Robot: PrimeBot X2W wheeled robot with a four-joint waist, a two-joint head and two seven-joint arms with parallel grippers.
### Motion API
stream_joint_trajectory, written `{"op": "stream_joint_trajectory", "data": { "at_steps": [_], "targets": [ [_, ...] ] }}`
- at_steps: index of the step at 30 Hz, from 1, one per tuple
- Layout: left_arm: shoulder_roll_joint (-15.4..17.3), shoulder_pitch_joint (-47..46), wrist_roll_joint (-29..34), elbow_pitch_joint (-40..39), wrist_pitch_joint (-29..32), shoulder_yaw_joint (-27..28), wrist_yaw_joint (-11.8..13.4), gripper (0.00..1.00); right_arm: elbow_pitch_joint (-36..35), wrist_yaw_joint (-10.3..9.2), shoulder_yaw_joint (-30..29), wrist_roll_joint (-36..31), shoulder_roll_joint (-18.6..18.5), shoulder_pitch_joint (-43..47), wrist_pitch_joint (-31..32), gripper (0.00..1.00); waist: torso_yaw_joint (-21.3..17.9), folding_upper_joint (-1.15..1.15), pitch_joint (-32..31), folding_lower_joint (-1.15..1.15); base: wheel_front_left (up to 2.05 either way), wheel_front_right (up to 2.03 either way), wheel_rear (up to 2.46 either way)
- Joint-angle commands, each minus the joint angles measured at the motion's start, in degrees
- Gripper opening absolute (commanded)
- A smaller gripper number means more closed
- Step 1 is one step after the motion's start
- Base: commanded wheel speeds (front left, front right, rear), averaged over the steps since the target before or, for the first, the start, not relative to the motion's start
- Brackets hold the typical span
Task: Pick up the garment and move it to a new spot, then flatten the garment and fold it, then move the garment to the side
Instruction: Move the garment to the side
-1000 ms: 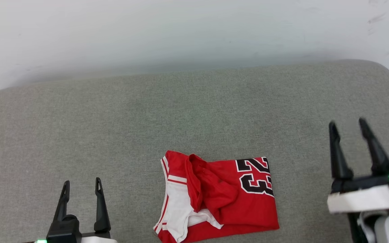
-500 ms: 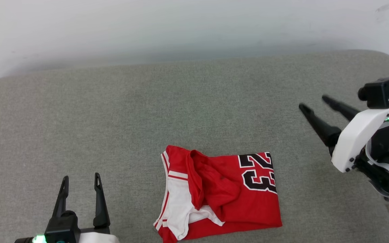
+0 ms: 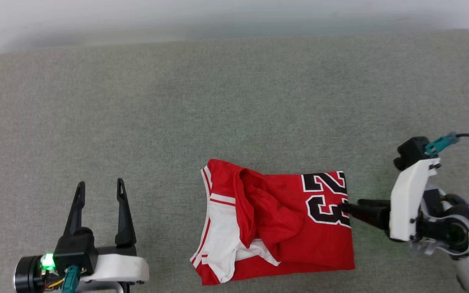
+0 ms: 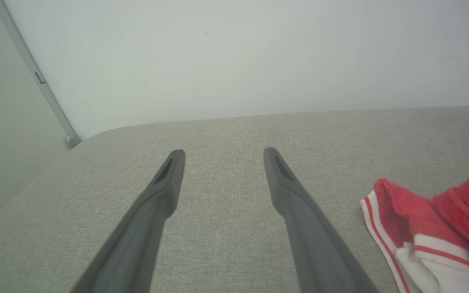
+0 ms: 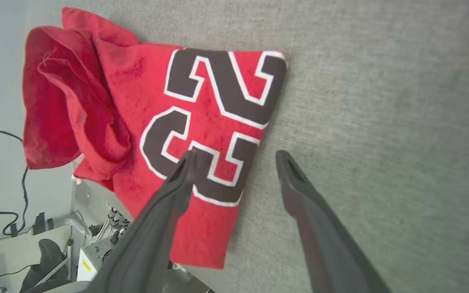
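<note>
right gripper (image 3: pixel 344 206) swung down — now sideways at garment (image 3: pixel 287 244) edge, perhaps touching it

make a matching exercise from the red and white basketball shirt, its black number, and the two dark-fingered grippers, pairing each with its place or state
Things
1. red basketball shirt with white sleeve
2. black white-outlined number 23
3. left gripper with long dark fingers
4. right gripper with long dark fingers

Places or states
A. open over bare grey fabric cushion, clear of the shirt
B. open, fingertips at the shirt's edge by the number
C. lying bunched on the cushion
D. printed at the shirt's end away from the sleeve

Pairs: 1-C, 2-D, 3-A, 4-B
</note>
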Motion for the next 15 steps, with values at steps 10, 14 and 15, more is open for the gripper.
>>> {"op": "stream_joint_trajectory", "data": {
  "at_steps": [10, 14, 15],
  "targets": [
    [-0.13, -4.31, 0.68, 0.69, -0.13, -0.82, -0.96, 1.00, 7.35, -0.08, 7.88, -0.17, 4.21, 1.30, -2.22, 1.00, 3.18, 0.00, 5.39, 0.00, 0.00, 0.00, 0.00],
    [-0.19, -4.82, 0.60, 0.84, -0.13, -0.95, -0.84, 1.00, 9.44, -0.15, 11.98, -0.01, 4.30, 2.41, -2.48, 1.00, 3.74, 0.00, 5.73, 0.00, 0.00, 0.00, 0.00],
    [-0.22, -4.77, 0.60, 0.90, -0.13, -0.97, -0.75, 1.00, 9.34, -0.15, 12.44, 0.08, 4.23, 2.27, -3.27, 1.00, 3.82, 0.00, 5.64, 0.00, 0.00, 0.00, 0.00]
  ]
}}
